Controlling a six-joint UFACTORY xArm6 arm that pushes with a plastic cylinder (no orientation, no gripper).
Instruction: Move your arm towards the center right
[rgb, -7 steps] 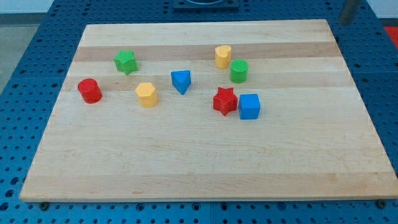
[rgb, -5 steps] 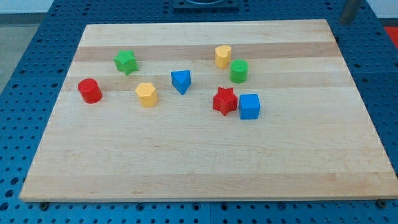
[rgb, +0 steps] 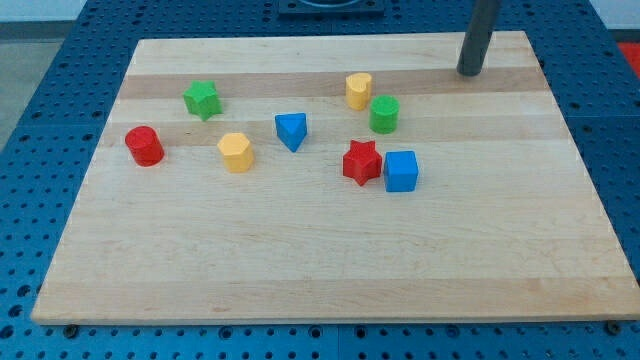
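Standing at board's (rgb: 560, 200) top right, my tip (rgb: 467, 73) touches nothing; no fingers fitted, nothing held. Rigid rod is steered freely; green cylinder (rgb: 384, 114) nearest, apart.

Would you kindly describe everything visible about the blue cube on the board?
The blue cube is a small, solid-coloured block with a matte, plastic-like look; its top face and one side face show. It sits flat and upright on the wooden board, right of centre. The red star block is right against its left side, apparently touching. The green cylinder stands apart above it. My tip is well away, towards the view's top right.
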